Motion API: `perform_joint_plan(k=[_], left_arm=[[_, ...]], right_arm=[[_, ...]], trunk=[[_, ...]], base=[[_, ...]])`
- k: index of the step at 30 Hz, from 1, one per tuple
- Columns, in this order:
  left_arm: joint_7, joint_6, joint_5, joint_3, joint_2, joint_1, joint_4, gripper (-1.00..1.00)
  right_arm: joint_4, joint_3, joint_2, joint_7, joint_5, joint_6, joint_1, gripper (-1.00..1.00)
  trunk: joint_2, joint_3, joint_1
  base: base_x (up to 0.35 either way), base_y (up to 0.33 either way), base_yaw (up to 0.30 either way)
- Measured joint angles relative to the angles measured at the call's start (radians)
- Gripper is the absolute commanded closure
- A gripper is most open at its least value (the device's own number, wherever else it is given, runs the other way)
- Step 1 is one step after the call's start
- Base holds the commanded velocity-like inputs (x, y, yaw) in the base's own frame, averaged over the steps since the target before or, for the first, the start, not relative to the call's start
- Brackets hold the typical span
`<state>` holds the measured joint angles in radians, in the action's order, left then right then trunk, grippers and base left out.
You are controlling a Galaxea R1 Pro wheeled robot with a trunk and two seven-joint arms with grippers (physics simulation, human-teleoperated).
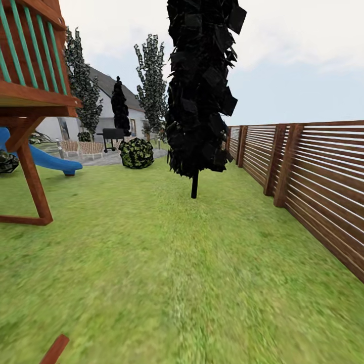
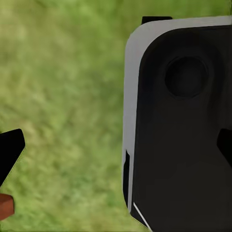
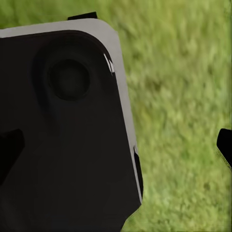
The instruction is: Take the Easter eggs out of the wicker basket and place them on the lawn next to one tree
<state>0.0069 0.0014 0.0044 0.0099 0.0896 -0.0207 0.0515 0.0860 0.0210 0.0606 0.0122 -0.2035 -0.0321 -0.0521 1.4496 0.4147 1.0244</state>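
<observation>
While my head looks out across the lawn point(image 1: 167, 263), both my arms hang low with their wrist cameras pointed down at grass. By my left gripper point(image 2: 116, 145) one dark fingertip point(image 2: 9, 150) juts in at one edge of the wrist view and the other point(image 2: 225, 145) at the opposite edge, so its jaws stand wide apart with nothing between them. My right gripper point(image 3: 118, 145) is the same: one fingertip point(image 3: 9, 147) shows dark against my own base, the other point(image 3: 225, 145) sits at the far edge, parted and empty. Beneath each gripper lies a black, grey-rimmed corner of my base point(image 2: 183, 125), with mottled green turf just beside it. Near my left gripper a small reddish-brown wooden end point(image 2: 6, 205) pokes into sight; the head view shows a similar red-brown stick point(image 1: 54, 350) at its lower edge.

Well ahead of both grippers stands a near-black tree point(image 1: 199, 86) on a thin black trunk. Beyond it, farther off, rise two pale-flecked green trees point(image 1: 151, 81), a round bush point(image 1: 135, 152), a grill point(image 1: 113, 136) and the white house point(image 1: 108, 108). To my left are the wooden play tower point(image 1: 30, 96) and its blue slide point(image 1: 43, 159); along my right runs the slatted fence point(image 1: 313, 182). The eggs and the basket I cannot place from here.
</observation>
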Motion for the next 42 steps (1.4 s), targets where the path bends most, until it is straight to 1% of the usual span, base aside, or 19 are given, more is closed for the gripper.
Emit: perform_joint_plan(k=[2, 4, 16, 19, 22, 42], left_arm=[[0.000, 0.000, 0.000, 0.000, 0.001, 0.000, 0.000, -1.00], [0.000, 0.000, 0.000, 0.000, -0.001, 0.000, 0.000, -1.00], [0.000, 0.000, 0.000, 0.000, -0.001, 0.000, 0.000, -1.00], [0.000, 0.000, 0.000, 0.000, -0.002, 0.000, 0.000, -1.00], [0.000, 0.000, 0.000, 0.000, -0.001, 0.000, 0.000, -1.00], [0.000, 0.000, 0.000, 0.000, -0.001, 0.000, 0.000, -1.00]], right_arm=[[0.000, 0.000, 0.000, -0.004, 0.001, 0.000, 0.000, -1.00], [0.001, 0.000, -0.008, -0.029, 0.001, 0.003, 0.000, -1.00], [0.002, 0.000, -0.009, -0.030, 0.000, 0.004, 0.000, -1.00], [0.002, 0.000, -0.017, -0.029, 0.003, 0.009, 0.000, -1.00], [0.002, 0.000, -0.018, -0.027, 0.002, 0.009, 0.000, -1.00], [0.002, 0.002, -0.010, -0.018, 0.008, 0.010, 0.000, -1.00]], trunk=[[0.000, 0.000, 0.000], [0.000, 0.000, 0.000], [0.000, 0.000, 0.000], [0.000, 0.000, 0.000], [0.000, 0.000, 0.000], [0.000, 0.000, 0.000]], base=[[0.325, 0.000, 0.003], [0.325, 0.000, 0.000], [0.325, 0.000, 0.000], [0.325, 0.000, 0.000], [0.325, 0.000, 0.043], [0.325, 0.000, 0.247]])
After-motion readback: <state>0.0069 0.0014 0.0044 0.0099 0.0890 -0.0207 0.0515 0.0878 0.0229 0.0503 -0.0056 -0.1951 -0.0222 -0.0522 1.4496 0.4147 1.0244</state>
